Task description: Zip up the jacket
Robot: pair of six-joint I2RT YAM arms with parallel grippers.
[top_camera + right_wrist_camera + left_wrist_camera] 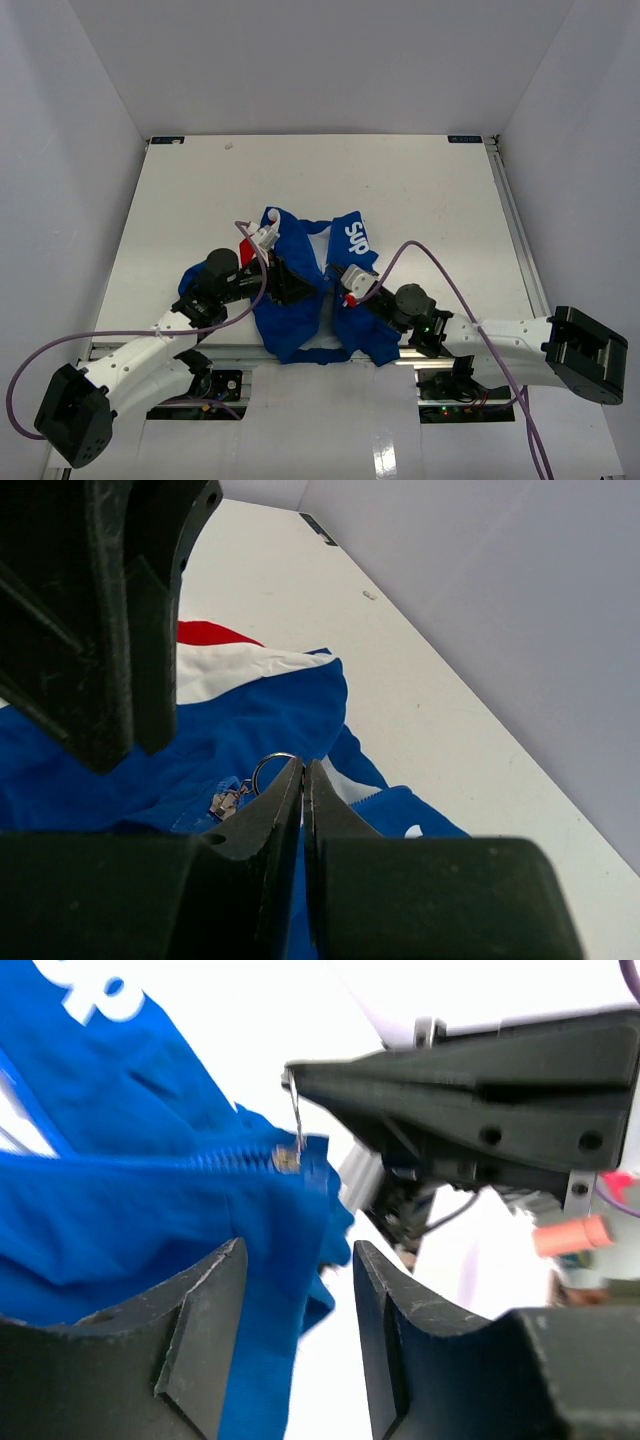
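Fingers [275, 815] of the right gripper [303, 775] pinch the zipper pull [296, 1130]; left fingers [200, 1300] stand apart by the jacket [300, 320], spread open on the tabletop [420, 180]. Clamp its hem taut before pulling.

Bright even light; background behind the jacket [120, 1210] blown out white.

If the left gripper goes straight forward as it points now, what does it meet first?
Probably the jacket, its blue edge just below the zipper slider; the right gripper sits beyond, depth unclear.
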